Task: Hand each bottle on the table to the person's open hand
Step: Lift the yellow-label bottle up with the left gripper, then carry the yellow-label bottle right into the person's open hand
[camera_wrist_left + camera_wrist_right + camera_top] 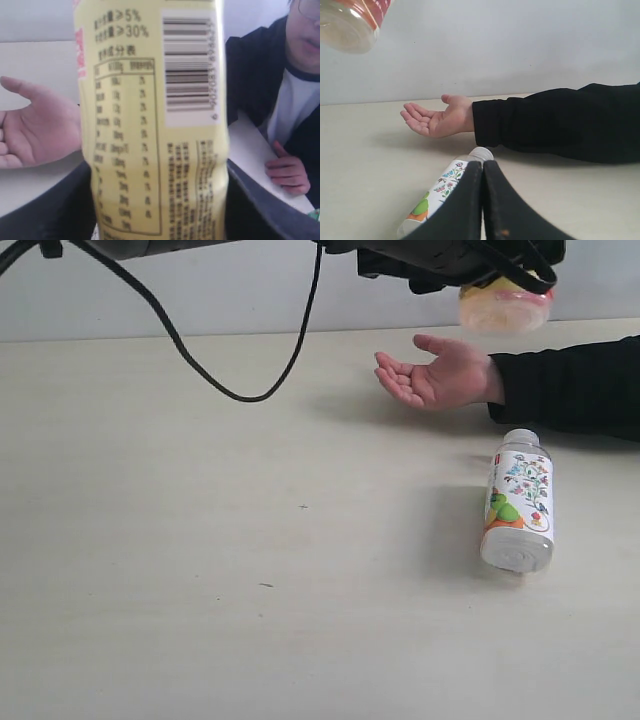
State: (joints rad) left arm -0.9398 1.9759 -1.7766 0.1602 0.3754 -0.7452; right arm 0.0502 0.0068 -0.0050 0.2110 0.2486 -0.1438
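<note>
Yellow bottle (150, 125) clamped in left tool (159, 200), held in the air above the person's open hand (435, 375), not touching it | hand palm up | floral-label bottle (518, 502) lying on its side on worktop (200, 540), near black sleeve (570, 385) | right tool (483, 200) fingers pressed together

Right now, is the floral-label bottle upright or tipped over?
Tipped over: the floral-label bottle lies on its side on the table, cap toward the black sleeve.

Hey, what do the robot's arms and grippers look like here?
All black. The right gripper has two long, flat fingers tapering to narrow tips. A thin black cable hangs in a loop from the left arm overhead.
</note>
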